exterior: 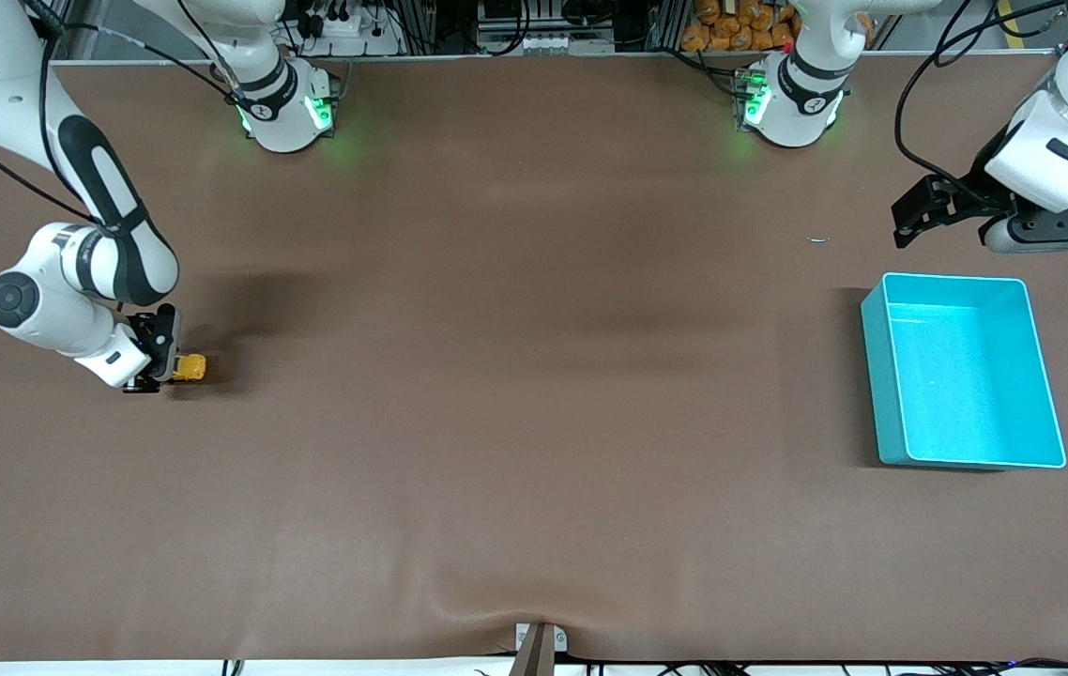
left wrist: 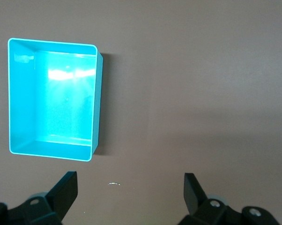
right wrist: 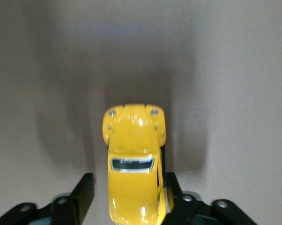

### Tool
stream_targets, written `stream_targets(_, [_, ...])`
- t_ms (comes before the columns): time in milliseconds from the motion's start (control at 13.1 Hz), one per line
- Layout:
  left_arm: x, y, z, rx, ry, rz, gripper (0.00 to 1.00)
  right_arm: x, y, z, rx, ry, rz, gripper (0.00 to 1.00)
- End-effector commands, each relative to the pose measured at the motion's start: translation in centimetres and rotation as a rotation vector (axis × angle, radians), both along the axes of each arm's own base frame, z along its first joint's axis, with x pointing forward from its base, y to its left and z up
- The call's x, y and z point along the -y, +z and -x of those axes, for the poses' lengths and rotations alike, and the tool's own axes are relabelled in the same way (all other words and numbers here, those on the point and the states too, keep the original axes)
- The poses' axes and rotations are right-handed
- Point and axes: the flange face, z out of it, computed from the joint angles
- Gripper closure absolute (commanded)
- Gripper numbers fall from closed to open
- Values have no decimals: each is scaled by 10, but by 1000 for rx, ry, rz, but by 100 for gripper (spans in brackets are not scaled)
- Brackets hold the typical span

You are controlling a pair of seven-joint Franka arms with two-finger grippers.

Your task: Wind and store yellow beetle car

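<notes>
The yellow beetle car [exterior: 189,367] [right wrist: 134,159] rests on the brown table at the right arm's end. My right gripper [exterior: 168,368] [right wrist: 129,183] is low at the table with its jaws around the car's rear half. In the right wrist view one finger [right wrist: 85,192] stands clear of the body with a gap and the other [right wrist: 173,190] sits against its side, so the gripper is open. My left gripper [exterior: 914,218] [left wrist: 129,183] hangs open and empty above the table by the teal bin [exterior: 877,376] [left wrist: 98,103], which has nothing in it.
A tiny pale scrap [exterior: 818,239] [left wrist: 114,183] lies on the table between the left arm's base and the bin. The arm bases [exterior: 285,103] [exterior: 792,99] stand along the table edge farthest from the front camera.
</notes>
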Motion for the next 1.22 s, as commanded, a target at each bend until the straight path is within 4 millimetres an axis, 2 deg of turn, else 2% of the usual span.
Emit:
stream_targets(0, [1, 1, 0, -1, 15, 14, 0, 20, 7, -13, -49, -37, -29, 0])
stream_targets(153, [1, 2, 1, -1, 17, 14, 0, 31, 9, -7, -68, -85, -54, 0])
stream_targets(230, [1, 1, 0, -3, 18, 14, 0, 43, 10, -2, -86, -113, -63, 0])
stream_targets(612, [1, -2, 3, -14, 47, 27, 0, 62, 13, 4, -98, -154, -74, 0])
stream_targets(995, [12, -20, 20, -83, 324, 55, 0, 66, 15, 7, -105, -185, -95, 0])
stream_targets(1148, [0, -26, 24, -112, 434, 82, 0, 69, 16, 8, -103, -194, -96, 0])
